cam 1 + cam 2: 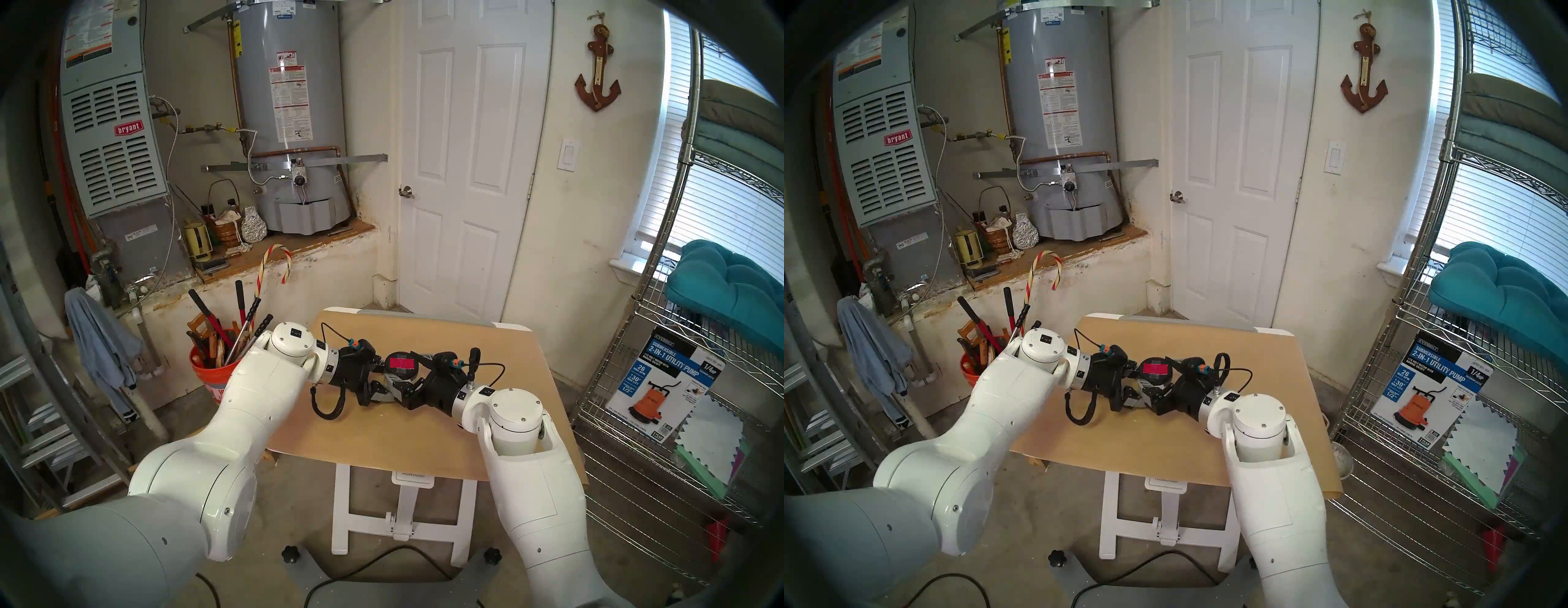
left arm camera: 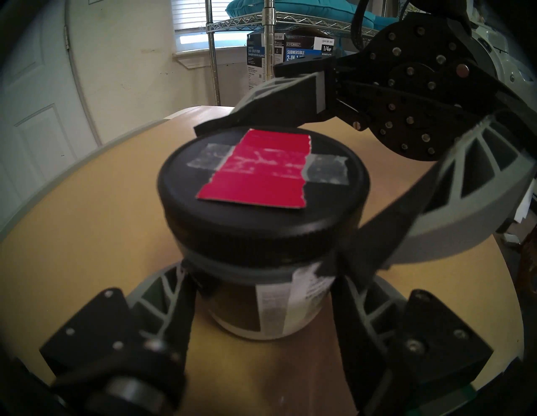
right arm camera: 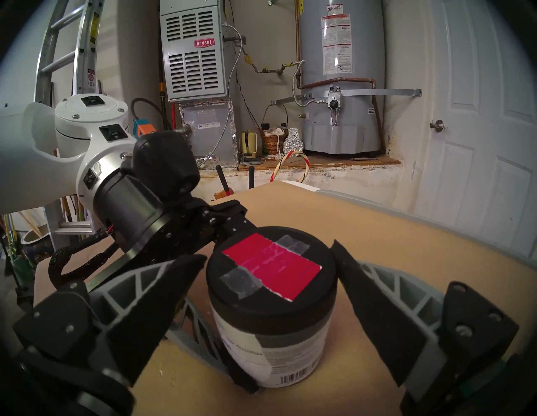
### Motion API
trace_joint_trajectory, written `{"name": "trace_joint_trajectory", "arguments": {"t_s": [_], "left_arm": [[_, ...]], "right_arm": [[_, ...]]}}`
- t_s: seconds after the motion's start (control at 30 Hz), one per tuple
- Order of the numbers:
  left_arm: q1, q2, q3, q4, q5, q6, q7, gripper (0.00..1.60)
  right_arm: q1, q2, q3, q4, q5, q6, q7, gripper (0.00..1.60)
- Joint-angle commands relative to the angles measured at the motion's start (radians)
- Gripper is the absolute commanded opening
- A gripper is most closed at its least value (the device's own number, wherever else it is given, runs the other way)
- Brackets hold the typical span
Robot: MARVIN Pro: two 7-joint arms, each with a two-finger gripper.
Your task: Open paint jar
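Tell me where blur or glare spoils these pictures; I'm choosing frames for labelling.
Left wrist view: the right claw by the black lid is smeared, and the jar's label is unreadable. Right wrist view: the lid's red patch is crisp, with tape sheen. Both head views: sharp at centre, window washed out, edges bent by the fisheye.

1. We can read "bryant" on the red badge of the grey furnace (image 1: 128, 128).
2. The pump box (image 1: 662, 382) on the wire shelf says "SUBMERSIBLE 2-IN-1 UTILITY PUMP" and "1/4 HP"; the left wrist view shows "EVERBILT" too.
3. The paint jar (image 3: 273, 342) label has a barcode, but its print is too blurry for us.
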Motion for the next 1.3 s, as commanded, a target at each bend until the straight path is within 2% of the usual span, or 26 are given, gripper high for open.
{"name": "trace_joint_trajectory", "arguments": {"t_s": [0.0, 0.23, 0.3, 0.37, 0.43, 0.5, 0.53, 1.17, 1.2, 1.23, 1.27], "left_arm": [[-0.007, -0.001, -0.001, -0.011, -0.002, 0.006, -0.004, 0.00], [-0.001, -0.001, -0.002, -0.021, -0.002, 0.012, -0.007, 0.00], [0.000, -0.001, -0.002, -0.023, -0.002, 0.013, -0.007, 0.00], [0.002, -0.001, -0.003, -0.025, -0.002, 0.014, -0.008, 0.00], [0.003, -0.001, -0.003, -0.027, -0.002, 0.014, -0.009, 0.00], [0.005, 0.000, -0.004, -0.030, -0.002, 0.015, -0.009, 0.00], [0.005, 0.000, -0.004, -0.031, -0.002, 0.016, -0.009, 0.00], [0.006, -0.002, -0.007, -0.033, 0.000, 0.019, -0.010, 0.00], [0.006, -0.001, -0.007, -0.033, 0.000, 0.019, -0.010, 0.00], [0.006, -0.001, -0.007, -0.033, 0.000, 0.020, -0.011, 0.00], [0.006, -0.001, -0.007, -0.033, 0.000, 0.020, -0.011, 0.00]], "right_arm": [[0.005, -0.011, -0.009, -0.011, 0.013, -0.005, -0.009, 1.60], [0.005, -0.011, -0.006, -0.005, 0.013, -0.011, -0.009, 1.60], [0.005, -0.010, -0.005, -0.004, 0.015, -0.013, -0.008, 1.47], [0.005, -0.010, -0.004, -0.003, 0.017, -0.015, -0.007, 1.52], [0.004, -0.010, -0.004, -0.005, 0.019, -0.015, -0.006, 1.43], [0.004, -0.010, -0.003, -0.006, 0.022, -0.016, -0.006, 1.49], [0.004, -0.010, -0.003, -0.006, 0.022, -0.016, -0.006, 1.60], [0.012, -0.011, -0.018, 0.009, 0.055, -0.018, -0.029, 1.60], [0.012, -0.012, -0.018, 0.009, 0.054, -0.018, -0.030, 1.39], [0.013, -0.012, -0.018, 0.012, 0.058, -0.022, -0.030, 1.32], [0.013, -0.012, -0.018, 0.013, 0.059, -0.025, -0.030, 1.15]]}}
